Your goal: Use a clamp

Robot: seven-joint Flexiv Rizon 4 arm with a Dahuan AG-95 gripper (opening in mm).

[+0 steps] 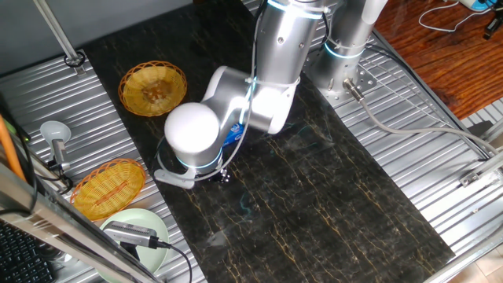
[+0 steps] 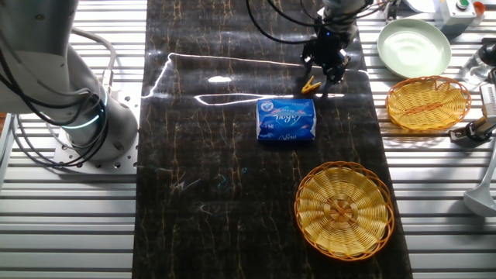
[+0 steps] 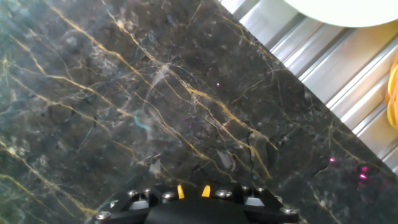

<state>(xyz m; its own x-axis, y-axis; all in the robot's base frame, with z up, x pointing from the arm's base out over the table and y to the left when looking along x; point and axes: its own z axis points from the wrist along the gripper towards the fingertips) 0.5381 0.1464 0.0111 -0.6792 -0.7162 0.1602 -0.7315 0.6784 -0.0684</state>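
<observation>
The clamp is a tiny yellow-orange clip at the tip of my gripper, at the far side of the dark marble mat, low over it. In the hand view only its two yellow-orange tips stick out in front of the black gripper body. The gripper looks shut on the clamp. In one fixed view the arm's elbow hides most of the gripper, and the clamp does not show there.
A blue-and-white packet lies on the mat just in front of the gripper and peeks from under the arm. Two wicker baskets and a pale green plate stand to the right. The plate's rim shows in the hand view.
</observation>
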